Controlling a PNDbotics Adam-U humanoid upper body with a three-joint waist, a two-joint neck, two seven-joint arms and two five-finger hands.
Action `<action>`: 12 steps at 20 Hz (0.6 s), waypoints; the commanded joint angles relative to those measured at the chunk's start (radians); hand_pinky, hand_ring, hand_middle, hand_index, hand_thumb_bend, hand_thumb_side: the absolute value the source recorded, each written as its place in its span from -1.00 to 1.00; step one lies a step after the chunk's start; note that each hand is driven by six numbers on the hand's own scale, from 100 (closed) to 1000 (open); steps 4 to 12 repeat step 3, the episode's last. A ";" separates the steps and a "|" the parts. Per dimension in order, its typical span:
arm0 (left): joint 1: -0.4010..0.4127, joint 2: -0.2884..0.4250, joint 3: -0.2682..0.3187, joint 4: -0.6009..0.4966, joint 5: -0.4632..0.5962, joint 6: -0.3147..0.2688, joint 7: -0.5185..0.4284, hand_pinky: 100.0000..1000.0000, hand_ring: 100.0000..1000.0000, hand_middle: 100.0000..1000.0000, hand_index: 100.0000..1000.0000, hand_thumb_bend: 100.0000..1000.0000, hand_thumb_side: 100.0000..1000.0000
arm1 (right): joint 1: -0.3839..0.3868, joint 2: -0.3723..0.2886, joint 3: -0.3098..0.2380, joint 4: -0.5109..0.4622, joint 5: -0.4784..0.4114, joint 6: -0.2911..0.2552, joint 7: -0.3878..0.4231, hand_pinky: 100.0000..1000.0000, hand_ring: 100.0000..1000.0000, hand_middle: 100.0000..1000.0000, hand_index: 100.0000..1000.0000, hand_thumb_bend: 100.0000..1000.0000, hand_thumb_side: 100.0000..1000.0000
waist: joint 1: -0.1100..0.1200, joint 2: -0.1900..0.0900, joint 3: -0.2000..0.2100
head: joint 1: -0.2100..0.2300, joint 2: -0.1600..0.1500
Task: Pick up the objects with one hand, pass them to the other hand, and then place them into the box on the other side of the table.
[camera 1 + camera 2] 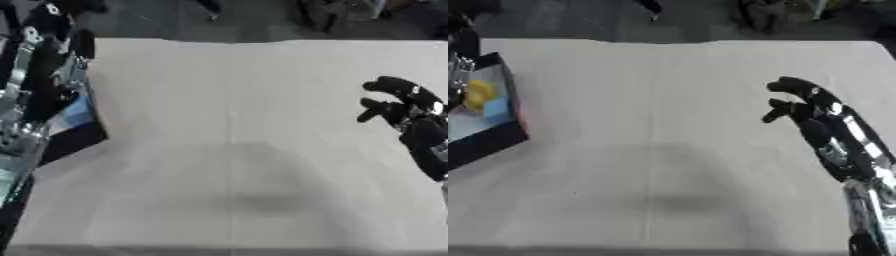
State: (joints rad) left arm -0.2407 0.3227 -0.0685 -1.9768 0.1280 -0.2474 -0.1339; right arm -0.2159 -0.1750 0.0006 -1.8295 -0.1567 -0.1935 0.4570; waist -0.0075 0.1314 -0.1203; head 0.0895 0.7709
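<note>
At the table's left edge stands a dark box (490,136). A yellow object (478,95) and a pale blue item (493,108) lie inside it. My left arm reaches up along the left side, and my left hand (58,31) hangs over the box's far end; much of the box is hidden behind it in the left eye view. My right hand (800,111) hovers above the right part of the table, open, its fingers pointing left with nothing in them. No loose object shows on the cloth.
A beige cloth (236,150) covers the table, with a faint crease down its middle. Dark floor and blurred dark shapes (772,15) lie beyond the far edge.
</note>
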 commanded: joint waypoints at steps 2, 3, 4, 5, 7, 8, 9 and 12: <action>0.001 -0.080 -0.049 -0.023 0.063 0.066 -0.083 1.00 0.61 0.27 0.69 -1.00 0.28 | 0.004 0.005 -0.002 -0.021 0.040 -0.031 -0.021 0.86 0.14 0.61 0.72 -0.08 0.06 | 0.004 -0.014 0.000 | -0.014 -0.001; 0.004 -0.091 -0.058 -0.023 0.053 0.078 -0.095 1.00 0.62 0.28 0.71 -1.00 0.28 | 0.006 0.008 0.001 -0.021 0.045 -0.032 -0.024 0.86 0.14 0.61 0.71 -0.08 0.06 | 0.005 -0.011 0.000 | -0.015 -0.001; 0.004 -0.091 -0.058 -0.023 0.053 0.078 -0.095 1.00 0.62 0.28 0.71 -1.00 0.28 | 0.006 0.008 0.001 -0.021 0.045 -0.032 -0.024 0.86 0.14 0.61 0.71 -0.08 0.06 | 0.005 -0.011 0.000 | -0.015 -0.001; 0.004 -0.091 -0.058 -0.023 0.053 0.078 -0.095 1.00 0.62 0.28 0.71 -1.00 0.28 | 0.006 0.008 0.001 -0.021 0.045 -0.032 -0.024 0.86 0.14 0.61 0.71 -0.08 0.06 | 0.005 -0.011 0.000 | -0.015 -0.001; 0.004 -0.091 -0.058 -0.023 0.053 0.078 -0.095 1.00 0.62 0.28 0.71 -1.00 0.28 | 0.006 0.008 0.001 -0.021 0.045 -0.032 -0.024 0.86 0.14 0.61 0.71 -0.08 0.06 | 0.005 -0.011 0.000 | -0.015 -0.001; 0.004 -0.091 -0.058 -0.023 0.053 0.078 -0.095 1.00 0.62 0.28 0.71 -1.00 0.28 | 0.006 0.008 0.001 -0.021 0.045 -0.032 -0.024 0.86 0.14 0.61 0.71 -0.08 0.06 | 0.005 -0.011 0.000 | -0.015 -0.001; 0.004 -0.091 -0.058 -0.023 0.053 0.078 -0.095 1.00 0.62 0.28 0.71 -1.00 0.28 | 0.006 0.008 0.001 -0.021 0.045 -0.032 -0.024 0.86 0.14 0.61 0.71 -0.08 0.06 | 0.005 -0.011 0.000 | -0.015 -0.001; 0.004 -0.091 -0.058 -0.023 0.053 0.078 -0.095 1.00 0.62 0.28 0.71 -1.00 0.28 | 0.006 0.008 0.001 -0.021 0.045 -0.032 -0.024 0.86 0.14 0.61 0.71 -0.08 0.06 | 0.005 -0.011 0.000 | -0.015 -0.001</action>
